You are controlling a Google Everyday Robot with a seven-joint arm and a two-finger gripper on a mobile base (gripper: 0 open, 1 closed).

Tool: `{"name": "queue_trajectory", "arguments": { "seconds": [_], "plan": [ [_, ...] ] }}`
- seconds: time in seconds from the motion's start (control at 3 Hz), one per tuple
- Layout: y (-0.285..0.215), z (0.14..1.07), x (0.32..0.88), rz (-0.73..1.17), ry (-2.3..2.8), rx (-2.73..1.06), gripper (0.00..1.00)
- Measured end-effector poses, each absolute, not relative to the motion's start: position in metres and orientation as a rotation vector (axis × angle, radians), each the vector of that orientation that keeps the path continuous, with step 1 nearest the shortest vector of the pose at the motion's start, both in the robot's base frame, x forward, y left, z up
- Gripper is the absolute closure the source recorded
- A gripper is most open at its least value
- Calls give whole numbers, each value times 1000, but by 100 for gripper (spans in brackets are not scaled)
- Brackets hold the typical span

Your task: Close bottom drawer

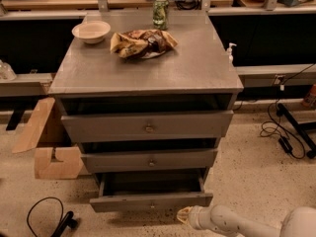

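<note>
The grey wooden cabinet [148,70] has a flat, matte, square-edged top. Three plain drawer fronts sit below it, each with a small round brass knob. The bottom drawer [150,201], lowest in the cabinet with the slimmest front, is pulled out. Its long box lies open from above, dark inside, and its front stands well forward of the two above. The middle drawer [150,160] and the taller top drawer [147,126] each show a dark gap over their upper edge. The gripper [183,215], a pale rounded tip on a smooth white arm [232,222], is low on the floor just in front of the cabinet, near the right part of the bottom drawer's front. Whether it touches the panel cannot be told; it is closed, and nothing shows in its hold. On the cabinet's top rest a cream round bowl [91,31], a crumpled glossy snack bag [143,42] and a green can [160,13] at the back edge. Left of the cabinet a brown cardboard box [47,142] leans close, with a black cable loop [43,216] in front of it. Right of the cabinet the speckled floor [252,167] lies open as far as black cords [284,132].
</note>
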State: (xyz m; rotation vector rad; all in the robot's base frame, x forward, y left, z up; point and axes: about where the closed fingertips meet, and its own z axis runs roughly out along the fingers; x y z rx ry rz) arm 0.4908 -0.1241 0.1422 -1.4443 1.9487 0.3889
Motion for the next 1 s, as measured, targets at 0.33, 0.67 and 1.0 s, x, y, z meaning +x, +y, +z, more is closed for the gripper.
{"name": "queue_trajectory", "arguments": {
  "seconds": [0.33,0.67,1.0],
  "plan": [
    [-122,135,500,414,1948,-1439,100],
    [-104,122,530,475,1927,-1448,100],
    [-105,121,548,470,1919,-1442,100]
  ]
}}
